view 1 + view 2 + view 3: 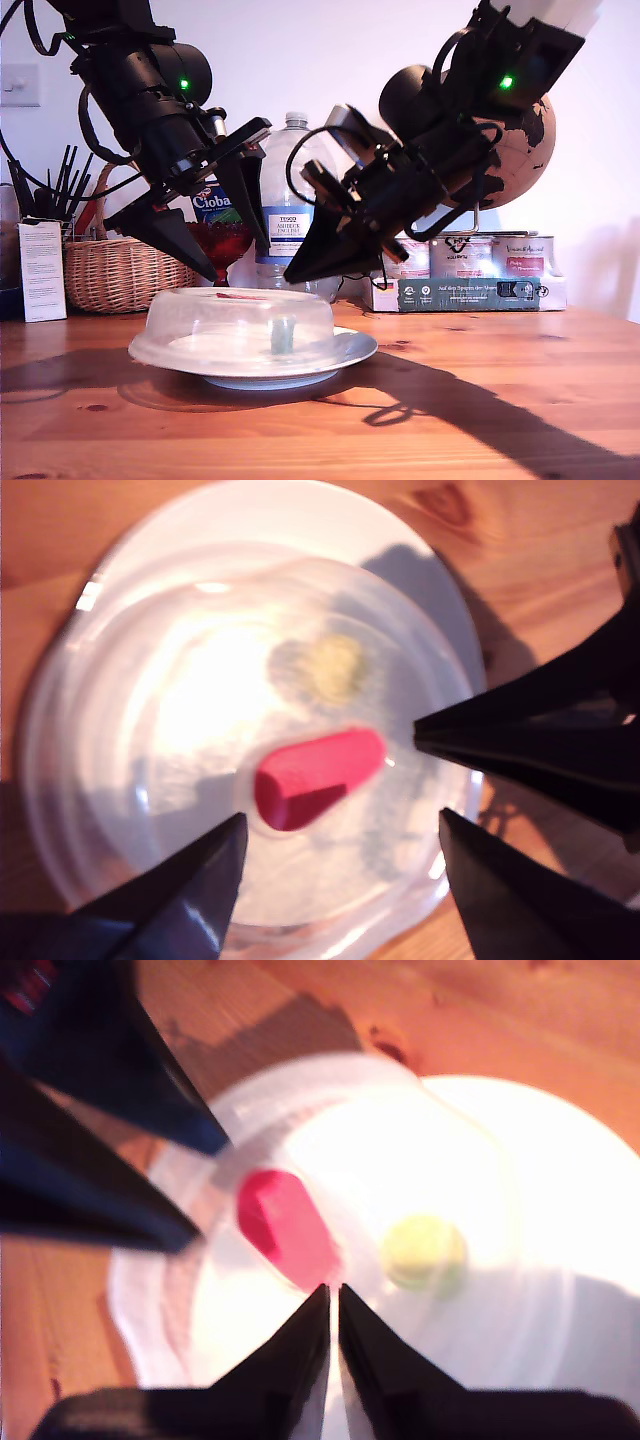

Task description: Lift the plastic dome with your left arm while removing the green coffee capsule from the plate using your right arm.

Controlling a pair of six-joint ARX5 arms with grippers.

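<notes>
The plastic dome point(240, 330) covers the green coffee capsule point(283, 335) (both pincers above).

A home dining room: wooden table point(520, 400), wicker basket point(118, 272) at left, globe point(525, 150) upper right, water bottle point(290, 200) behind.

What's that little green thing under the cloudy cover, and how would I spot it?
On the wooden table sits a white plate under a frosted plastic dome. Inside stands the green coffee capsule: a tiny olive cup, the only green thing there, unlike the red tab on top.

Two black cabled arms, green lights, pointed black fingers point(190, 900).
</notes>
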